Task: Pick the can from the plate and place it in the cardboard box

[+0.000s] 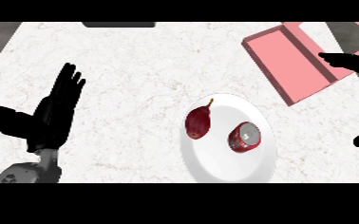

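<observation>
A red can (244, 137) with a silver top stands upright on the right half of a white plate (231, 168). The box (291, 59) is pink, shallow and open, and sits tilted at the upper right of the counter. Only black parts of my right hand (341, 60) show at the right edge, one of them over the box's right end, well apart from the can. My left hand (52, 111) rests open at the far left with its fingers pointing up, far from the plate.
A dark red pear-shaped fruit (198, 122) with a stem lies on the plate's left half, beside the can. A dark flat object (119, 24) sits at the counter's far edge. The counter (140, 66) is white marble.
</observation>
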Motion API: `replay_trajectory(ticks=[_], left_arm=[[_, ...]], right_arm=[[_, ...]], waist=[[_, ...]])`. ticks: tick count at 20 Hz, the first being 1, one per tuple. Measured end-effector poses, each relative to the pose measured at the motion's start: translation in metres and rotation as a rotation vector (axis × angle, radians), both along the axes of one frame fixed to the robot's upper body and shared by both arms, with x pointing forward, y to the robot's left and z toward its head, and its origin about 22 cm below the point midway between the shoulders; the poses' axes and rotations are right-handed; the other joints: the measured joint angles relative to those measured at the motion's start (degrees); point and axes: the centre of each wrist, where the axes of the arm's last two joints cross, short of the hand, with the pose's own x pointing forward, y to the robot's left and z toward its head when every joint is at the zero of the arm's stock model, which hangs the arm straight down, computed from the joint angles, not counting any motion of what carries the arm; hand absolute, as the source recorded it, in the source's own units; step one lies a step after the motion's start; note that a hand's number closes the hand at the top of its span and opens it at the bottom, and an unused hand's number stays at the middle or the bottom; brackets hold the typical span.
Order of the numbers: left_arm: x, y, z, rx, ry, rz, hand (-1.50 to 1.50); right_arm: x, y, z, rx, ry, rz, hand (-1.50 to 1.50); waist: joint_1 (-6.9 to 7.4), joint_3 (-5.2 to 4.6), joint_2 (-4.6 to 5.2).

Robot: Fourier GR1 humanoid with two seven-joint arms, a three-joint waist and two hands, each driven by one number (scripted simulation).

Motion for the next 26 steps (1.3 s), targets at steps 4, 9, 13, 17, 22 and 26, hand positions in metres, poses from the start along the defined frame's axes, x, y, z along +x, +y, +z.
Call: replay_trajectory(ticks=[4,9,13,17,22,26], left_arm=[[-0.001,-0.003,0.004,0.001,-0.005,-0.007,0.00],[0.004,0.003,0.003,-0.001,-0.002,-0.005,0.00],[0.005,-0.003,0.001,-0.008,-0.009,-0.007,0.00],[0.003,-0.001,0.004,-0.001,-0.005,-0.004,0.00],[0.001,-0.002,0.004,-0.001,-0.006,-0.003,0.00],[0.001,-0.004,0.005,0.008,-0.009,-0.002,0.00]], right_arm=[[-0.001,0.031,0.011,0.024,0.057,0.041,-1.50],[-0.013,0.056,0.019,0.039,0.084,0.067,-1.50],[-0.019,0.076,0.018,0.001,0.099,0.056,-1.50],[-0.019,0.090,0.007,-0.024,0.124,0.030,-1.50],[-0.020,0.106,-0.008,-0.015,0.149,0.029,-1.50],[-0.028,0.111,-0.021,-0.029,0.155,0.017,-1.50]], waist=[[0.01,0.04,0.02],[-0.10,0.08,0.09],[0.00,0.08,0.12],[0.15,0.10,0.15],[0.18,0.11,0.18],[0.10,0.12,0.18]])
